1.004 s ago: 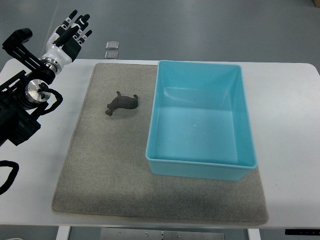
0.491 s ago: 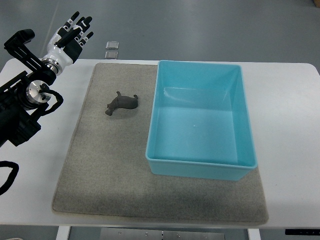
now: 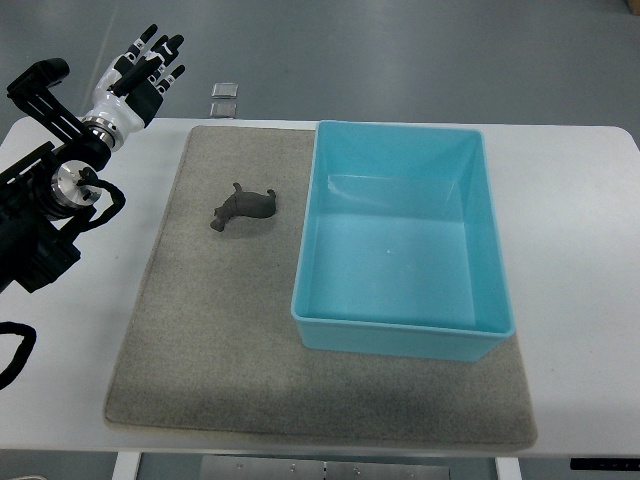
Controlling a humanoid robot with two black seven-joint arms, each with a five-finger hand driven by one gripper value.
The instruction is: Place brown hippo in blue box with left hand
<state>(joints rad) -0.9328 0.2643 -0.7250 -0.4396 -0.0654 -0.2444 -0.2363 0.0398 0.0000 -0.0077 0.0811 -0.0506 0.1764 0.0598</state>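
1. The task has barely begun: the brown hippo point(image 3: 243, 207) lies on the grey mat point(image 3: 200, 330), just left of the blue box point(image 3: 400, 335), which holds nothing.
2. The left hand point(image 3: 140, 72) hovers over the table's point(image 3: 570, 220) far left corner, fingers spread and holding nothing, well apart from the hippo.
3. Reaching, grasping and dropping are all left to do.
4. The right arm is out of view; the left arm is cut off by the picture's edge.

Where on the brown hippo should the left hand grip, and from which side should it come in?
Across the torso of the brown hippo, from above. It lies on the grey mat with its head toward the lower left, so the thick middle is probably the firmest hold. The open left hand is off to the upper left; the blue box blocks the right.
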